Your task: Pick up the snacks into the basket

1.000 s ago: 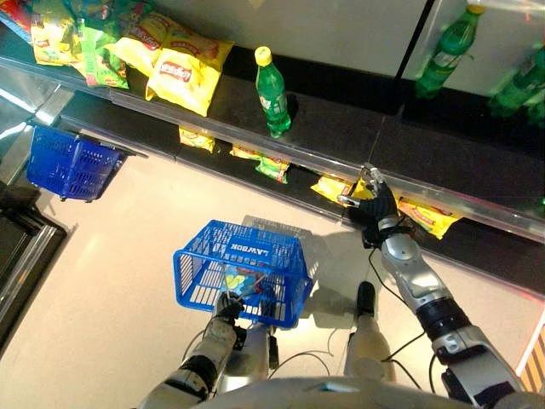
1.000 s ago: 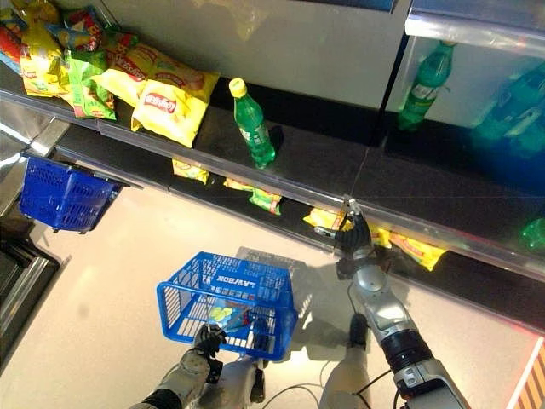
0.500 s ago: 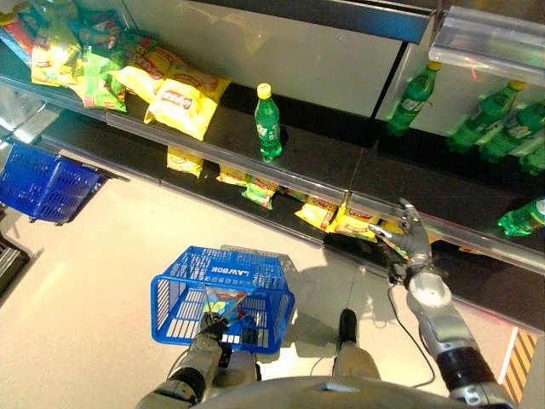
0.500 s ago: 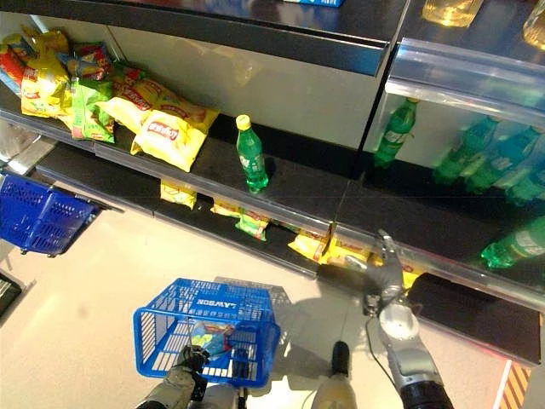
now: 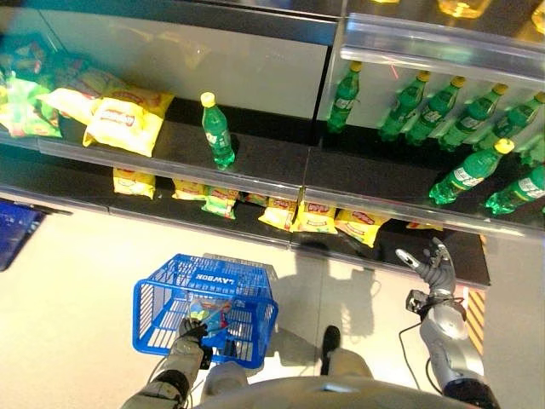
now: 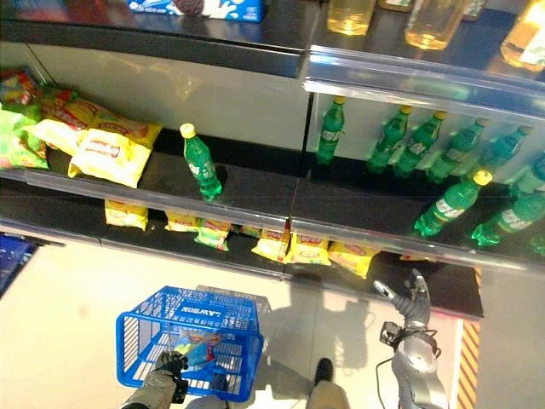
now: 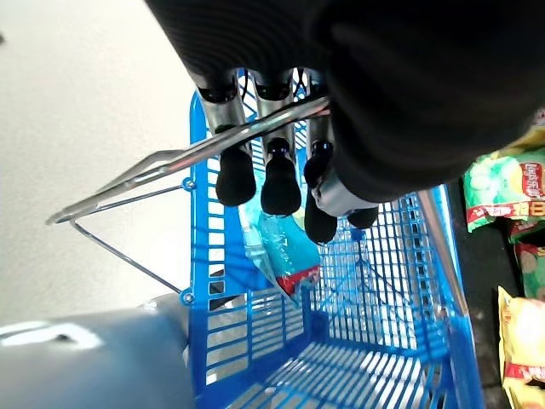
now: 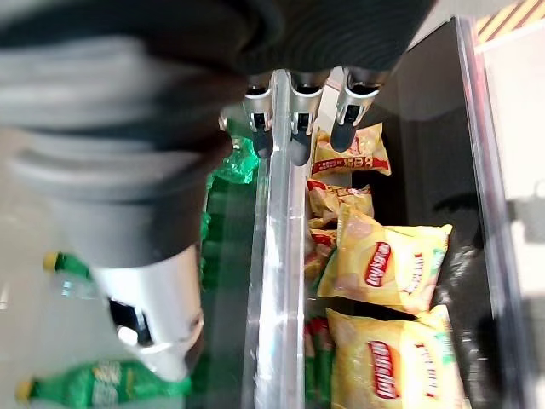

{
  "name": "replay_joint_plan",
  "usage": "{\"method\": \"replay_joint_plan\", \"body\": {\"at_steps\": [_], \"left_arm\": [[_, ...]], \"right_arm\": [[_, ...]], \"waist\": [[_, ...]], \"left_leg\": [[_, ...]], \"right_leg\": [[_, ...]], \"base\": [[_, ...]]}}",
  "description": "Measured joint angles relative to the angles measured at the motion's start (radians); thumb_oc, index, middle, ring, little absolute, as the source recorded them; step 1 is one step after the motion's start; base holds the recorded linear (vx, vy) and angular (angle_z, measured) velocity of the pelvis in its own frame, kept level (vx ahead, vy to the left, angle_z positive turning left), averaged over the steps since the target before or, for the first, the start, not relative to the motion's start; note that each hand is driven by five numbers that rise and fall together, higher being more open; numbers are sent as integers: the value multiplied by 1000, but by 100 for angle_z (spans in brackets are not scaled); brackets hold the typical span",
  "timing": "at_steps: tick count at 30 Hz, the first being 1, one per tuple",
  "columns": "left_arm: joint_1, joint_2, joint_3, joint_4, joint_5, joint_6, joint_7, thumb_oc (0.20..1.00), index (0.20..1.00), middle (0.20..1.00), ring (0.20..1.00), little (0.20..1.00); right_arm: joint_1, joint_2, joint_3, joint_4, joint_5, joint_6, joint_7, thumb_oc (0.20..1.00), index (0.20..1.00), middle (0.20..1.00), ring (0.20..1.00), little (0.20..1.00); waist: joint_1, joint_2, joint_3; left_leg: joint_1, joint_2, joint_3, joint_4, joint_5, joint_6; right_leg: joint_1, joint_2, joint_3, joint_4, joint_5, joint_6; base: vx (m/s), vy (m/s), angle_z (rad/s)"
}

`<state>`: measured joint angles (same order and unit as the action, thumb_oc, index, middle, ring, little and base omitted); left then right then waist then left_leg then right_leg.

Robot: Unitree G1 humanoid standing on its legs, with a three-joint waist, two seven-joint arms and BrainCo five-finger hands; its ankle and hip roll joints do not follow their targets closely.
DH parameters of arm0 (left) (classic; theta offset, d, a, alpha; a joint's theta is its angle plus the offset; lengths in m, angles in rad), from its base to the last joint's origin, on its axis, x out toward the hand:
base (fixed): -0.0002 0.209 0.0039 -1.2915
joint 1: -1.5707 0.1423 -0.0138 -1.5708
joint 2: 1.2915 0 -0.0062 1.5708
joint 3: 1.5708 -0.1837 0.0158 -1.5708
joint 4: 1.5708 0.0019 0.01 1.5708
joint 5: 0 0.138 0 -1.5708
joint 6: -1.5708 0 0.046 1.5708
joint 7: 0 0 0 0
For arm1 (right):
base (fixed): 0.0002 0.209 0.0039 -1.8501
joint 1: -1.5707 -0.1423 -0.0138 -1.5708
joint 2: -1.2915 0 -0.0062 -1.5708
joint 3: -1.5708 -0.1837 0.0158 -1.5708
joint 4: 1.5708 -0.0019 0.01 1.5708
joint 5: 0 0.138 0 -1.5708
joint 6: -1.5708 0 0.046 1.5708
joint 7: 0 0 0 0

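The left robot hand point(image 7: 281, 175) curls round the basket point(image 5: 204, 307) handle, carrying it ready. The right robot hand point(image 5: 436, 266), fingers spread and empty, faces yellow snacks point(image 8: 387, 268) on the bottom shelf point(image 5: 443, 251).

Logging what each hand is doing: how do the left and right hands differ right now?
The left hand is curled round the blue basket's handle; the right hand is open and holds nothing. The left hangs low over the floor; the right is raised near the snack bags. Both have dark-tipped silver fingers.
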<state>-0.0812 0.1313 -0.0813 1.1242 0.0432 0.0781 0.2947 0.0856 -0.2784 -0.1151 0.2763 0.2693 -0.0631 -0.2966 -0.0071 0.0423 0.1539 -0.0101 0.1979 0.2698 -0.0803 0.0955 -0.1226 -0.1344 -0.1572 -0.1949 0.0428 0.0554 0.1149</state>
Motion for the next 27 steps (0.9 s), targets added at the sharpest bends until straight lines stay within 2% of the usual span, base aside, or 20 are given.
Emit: {"method": "replay_joint_plan", "body": {"at_steps": [2,5,6,8,9,10,11,12,13,14,15,16,17,18,20,21,23,26,27], "left_arm": [[13,-40,3,2,-1,0,0,200,200,200,200,200],[14,-45,-3,-1,0,-1,5,200,200,200,200,200],[15,-42,-30,-7,3,3,7,200,200,200,200,200],[12,-43,-48,-9,12,2,8,200,200,200,200,200],[-16,-44,-126,-15,39,8,11,200,200,200,200,200],[-26,-33,-181,-19,55,10,7,200,200,200,200,200],[-25,-40,-199,-50,90,14,2,200,200,200,200,200],[-22,-48,-201,-53,106,13,2,200,200,200,200,200],[-12,-57,-189,-58,110,9,0,200,200,200,200,200],[-14,-88,-139,-58,94,-5,-4,200,200,200,200,200],[-14,-100,-126,-55,87,-5,-4,200,200,200,200,200],[-10,-114,-105,-41,77,-5,-5,200,200,200,200,200],[-6,-123,-89,-33,71,-5,-4,200,200,200,200,200],[-5,-93,-85,-22,54,-4,-5,200,200,200,200,200],[-7,-63,-84,-20,53,-4,-3,200,200,200,200,200],[-17,-48,-77,5,51,-3,-2,200,200,200,200,200],[-13,-44,-54,10,50,5,-5,200,200,200,200,200],[-5,-37,-42,12,23,15,-9,200,200,200,200,200],[-12,-30,-47,22,19,16,-11,200,200,200,200,200]], "right_arm": [[-15,-37,-3,1,0,0,1,1000,1000,1000,1000,1000],[-5,-57,-4,0,0,-1,2,1000,1000,1000,1000,1000],[-3,-77,-5,-11,-4,-1,0,1000,1000,1000,1000,1000],[0,-84,-14,-25,-4,-1,-5,1000,1000,1000,1000,1000],[20,-92,-32,-24,-5,-2,-11,1000,1000,1000,1000,1000],[32,-91,-43,-23,-5,-1,-17,1000,1000,1000,1000,1000],[35,-96,-43,-20,-8,0,-21,1000,1000,1000,1000,1000],[25,-95,-42,-22,-14,-1,-21,1000,1000,1000,1000,1000],[6,-96,-38,-21,-19,-1,-22,1000,1000,1000,1000,1000],[-25,-106,-39,-23,-37,-1,-24,1000,1000,1000,1000,1000],[-29,-115,-38,-25,-43,-1,-25,1000,1000,1000,1000,1000],[-23,-124,-38,-24,-45,0,-24,1000,1000,1000,1000,1000],[-15,-128,-38,-24,-45,0,-25,1000,1000,1000,1000,1000],[9,-81,-38,-13,-49,3,-33,1000,1000,1000,1000,1000],[38,-57,-43,-10,-50,3,-41,1000,1000,1000,1000,1000],[41,-33,-73,19,-49,3,-45,1000,1000,1000,1000,1000],[42,-29,-78,39,-49,3,-56,1000,1000,1000,1000,1000],[16,-29,-73,53,-45,3,-59,1000,1000,1000,1000,1000],[-8,-28,-69,54,-42,1,-60,1000,1000,1000,1000,1000]], "waist": [[-4,37,-16],[-3,35,-17],[-2,39,-18],[-7,38,-18],[-16,32,-12],[-14,30,-4],[-28,20,3],[-25,7,8],[-19,-3,14],[-26,-37,27],[-27,-32,28],[-28,4,24],[-31,38,19],[-27,17,17],[-31,-24,9],[-35,-45,-1],[-33,-53,-9],[-30,-60,-14],[-33,-65,-7]], "left_leg": [[-1,42,4,21,4,-3],[-4,72,2,62,8,12],[-12,92,3,84,4,30],[-34,89,2,103,30,64],[-69,88,-8,147,59,62],[-85,80,-20,165,88,45],[-84,57,-50,169,126,16],[-82,28,-94,172,116,2],[-85,-42,-145,178,62,-25],[-81,-247,-249,140,-40,11],[-72,-291,-249,111,-47,27],[-49,-309,-221,51,-51,47],[-34,-285,-211,23,-52,48],[-19,-256,-168,-11,-37,178],[-16,-250,-167,-14,-38,176],[-15,-244,-168,-14,-45,171],[7,-241,-171,-13,-52,162],[36,-225,-157,-7,-57,161],[34,-216,-148,4,-54,160]], "right_leg": [[-2,39,-4,-17,13,-14],[11,70,4,-47,15,-44],[10,86,2,-50,16,-58],[14,95,2,-75,30,-70],[25,93,0,-90,47,-71],[44,84,-8,-107,51,-80],[50,80,13,-124,51,-94],[54,62,28,-130,52,-95],[59,45,56,-135,70,-101],[40,-28,117,-135,73,-84],[35,-32,120,-135,70,-80],[40,10,109,-135,80,-69],[46,57,99,-135,80,-70],[61,84,85,-134,72,-55],[58,83,71,-129,67,-55],[54,83,57,-93,39,-55],[58,81,43,-51,5,-61],[20,87,35,64,-29,-33],[-40,83,54,202,-67,3]], "base": [[-54,-478,-41],[-46,-358,-32],[-81,-301,-23],[-121,-306,-3],[-114,-258,33],[-65,-218,47],[17,-212,27],[40,-205,-4],[70,-184,-38],[89,-137,-37],[114,-92,-40],[91,-42,-25],[140,-20,-31],[160,-2,-8],[177,-2,15],[108,-1,15],[48,8,2],[-9,-2,-9],[48,-57,10]]}}
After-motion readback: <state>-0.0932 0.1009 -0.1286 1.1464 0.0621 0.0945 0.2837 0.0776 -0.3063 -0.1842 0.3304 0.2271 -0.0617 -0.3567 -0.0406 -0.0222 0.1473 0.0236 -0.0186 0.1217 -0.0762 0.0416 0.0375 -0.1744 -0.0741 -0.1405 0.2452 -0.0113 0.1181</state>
